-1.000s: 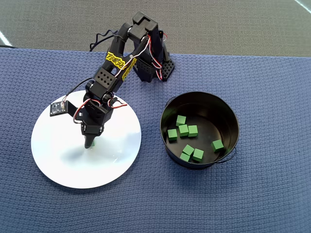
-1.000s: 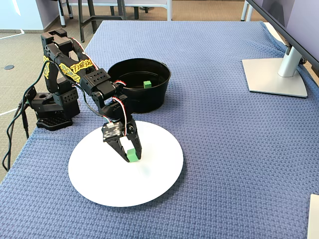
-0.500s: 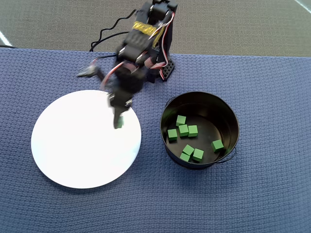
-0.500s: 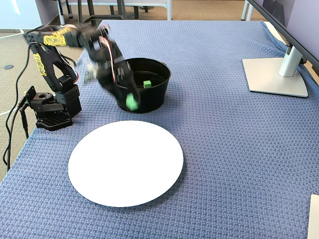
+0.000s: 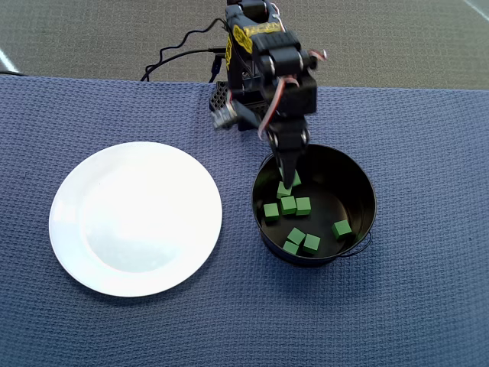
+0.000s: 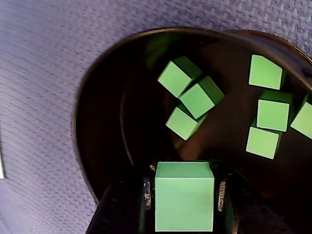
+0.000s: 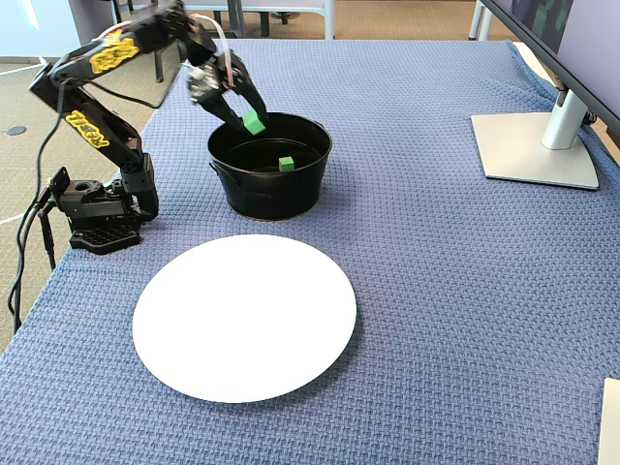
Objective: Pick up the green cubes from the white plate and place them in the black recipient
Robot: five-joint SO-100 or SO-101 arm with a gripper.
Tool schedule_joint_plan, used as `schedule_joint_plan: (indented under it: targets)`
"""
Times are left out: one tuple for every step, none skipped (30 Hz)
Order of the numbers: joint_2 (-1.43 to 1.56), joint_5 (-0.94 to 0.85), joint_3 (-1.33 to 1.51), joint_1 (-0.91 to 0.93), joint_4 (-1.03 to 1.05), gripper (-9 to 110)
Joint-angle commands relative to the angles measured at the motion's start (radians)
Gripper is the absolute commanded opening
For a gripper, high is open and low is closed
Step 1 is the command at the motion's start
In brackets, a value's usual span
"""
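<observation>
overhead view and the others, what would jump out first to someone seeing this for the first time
Probably the bright green cube clamped in the gripper above the black pot, with more green cubes loose on the pot's floor. Next, the big white plate, bare on the blue cloth left of the pot in the overhead view.

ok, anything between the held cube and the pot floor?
Nothing visible. The end effector holds the green cube over the black pot, and the dark floor directly ahead looks bare, with loose cubes lying farther in.
</observation>
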Motion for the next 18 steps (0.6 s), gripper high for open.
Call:
schedule_joint_plan:
  targets:
    - [-0.061,0.014,0.005,-0.037,-0.074,0]
    - [-0.071,0.009,0.014,-0.041,-0.087,0]
    - [-0.080,0.009,0.017,-0.046,-0.091,0]
    - [-0.089,-0.003,0.018,-0.057,-0.089,14]
    - [-0.101,-0.014,0.020,-0.066,-0.086,29]
    - [-0.112,-0.017,0.014,-0.069,-0.075,36]
    - [-0.118,-0.025,0.012,-0.074,-0.072,39]
    - [-0.120,-0.029,0.014,-0.074,-0.072,41]
    - [-0.114,-0.029,0.018,-0.071,-0.075,42]
    - [-0.104,-0.029,0.023,-0.066,-0.080,43]
    - [-0.094,-0.035,0.026,-0.064,-0.080,45]
    - [-0.084,-0.046,0.028,-0.064,-0.075,46]
    - [-0.077,-0.054,0.028,-0.064,-0.072,46]
    - [-0.064,-0.067,0.028,-0.063,-0.071,44]
    - [-0.043,-0.077,0.023,-0.055,-0.067,38]
    - [-0.012,-0.057,0.015,-0.034,-0.064,29]
    - [0.025,-0.035,0.002,-0.008,-0.055,22]
    - [0.061,-0.025,-0.018,0.020,-0.035,16]
